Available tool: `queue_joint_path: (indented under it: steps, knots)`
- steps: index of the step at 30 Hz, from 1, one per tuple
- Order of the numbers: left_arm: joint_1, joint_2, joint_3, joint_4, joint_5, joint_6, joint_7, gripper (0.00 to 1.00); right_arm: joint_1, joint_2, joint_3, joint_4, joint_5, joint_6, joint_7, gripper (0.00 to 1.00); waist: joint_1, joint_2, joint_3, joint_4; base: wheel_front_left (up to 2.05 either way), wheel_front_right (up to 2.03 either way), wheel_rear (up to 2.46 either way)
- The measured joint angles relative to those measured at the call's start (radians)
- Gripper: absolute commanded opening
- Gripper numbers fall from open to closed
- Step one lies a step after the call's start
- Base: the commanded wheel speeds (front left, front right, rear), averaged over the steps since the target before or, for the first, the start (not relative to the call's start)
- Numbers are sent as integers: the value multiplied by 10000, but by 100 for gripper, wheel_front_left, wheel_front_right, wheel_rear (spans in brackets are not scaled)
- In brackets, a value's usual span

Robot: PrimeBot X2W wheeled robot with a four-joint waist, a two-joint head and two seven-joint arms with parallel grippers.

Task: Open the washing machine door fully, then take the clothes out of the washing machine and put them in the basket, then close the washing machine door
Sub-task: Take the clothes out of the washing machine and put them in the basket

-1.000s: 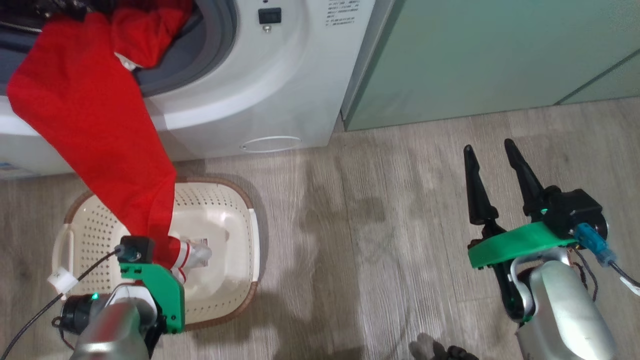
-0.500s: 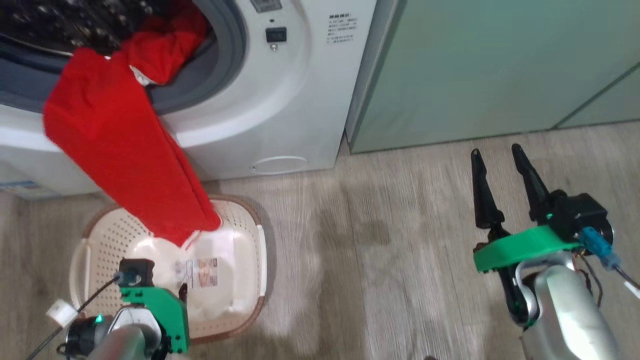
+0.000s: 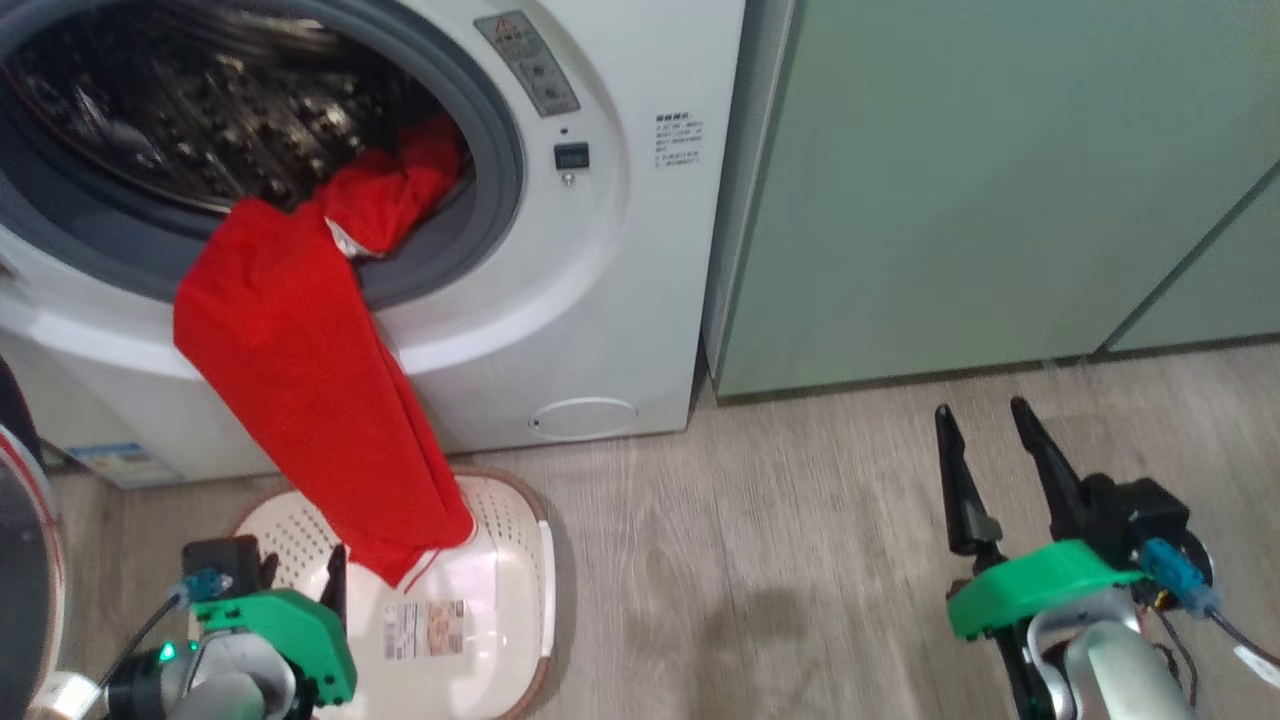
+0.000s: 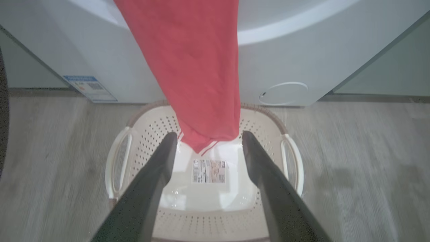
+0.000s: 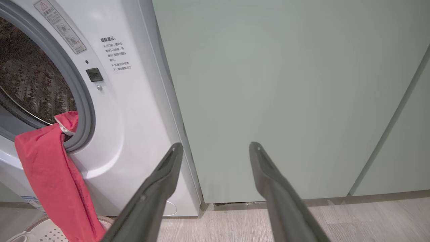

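The left gripper [image 4: 209, 134] has its two dark fingers spread wide, with nothing between them. They point down into the basket [image 4: 265, 112], which sits on the floor [image 3: 750, 560] right against the front of the washing machine [image 3: 620, 300], placed so that whatever comes out of the drum drops into it.

Just past the fingertips hangs the lower corner of the red clothes [image 3: 300, 400], its white-striped hem over the back part of the basket, above the sticker [image 4: 209, 170] on the basket's floor. Whether the hem touches the plastic cannot be told. The cloth runs up the white front and over the grey rubber ring [image 3: 500, 150], with the rest bunched inside the drum. That fold over the ring is probably what keeps it hanging, so the garment is only partly out and needs another pull.

The dark curve at the far left is probably the open door [image 3: 18, 560].

The right gripper [image 3: 980, 407] is open and empty, well apart, facing the green cabinets [image 3: 950, 200].
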Motion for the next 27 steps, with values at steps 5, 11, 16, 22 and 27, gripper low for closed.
queue_joint_path:
  steps: [5,11,16,22,27]
  knots:
    - [1399,311,786,-2755,15,165,-13,100,461,0,6,38,123,0,0,100,0,0,-661,8,0,0,0]
    - [2962,295,1601,-4777,46,186,-13,100,812,4,2,40,140,0,0,100,0,0,-1018,28,0,0,0]
    - [3247,305,1672,-5062,42,136,-8,100,837,10,6,40,140,0,0,100,0,0,-1059,29,0,0,0]
    - [2568,328,1595,-5079,-182,128,1429,100,832,12,8,33,213,0,0,100,0,0,-902,47,0,0,0]
    - [988,575,1246,-5283,-199,211,3271,100,683,21,79,8,211,0,0,100,0,0,-464,4,0,0,0]
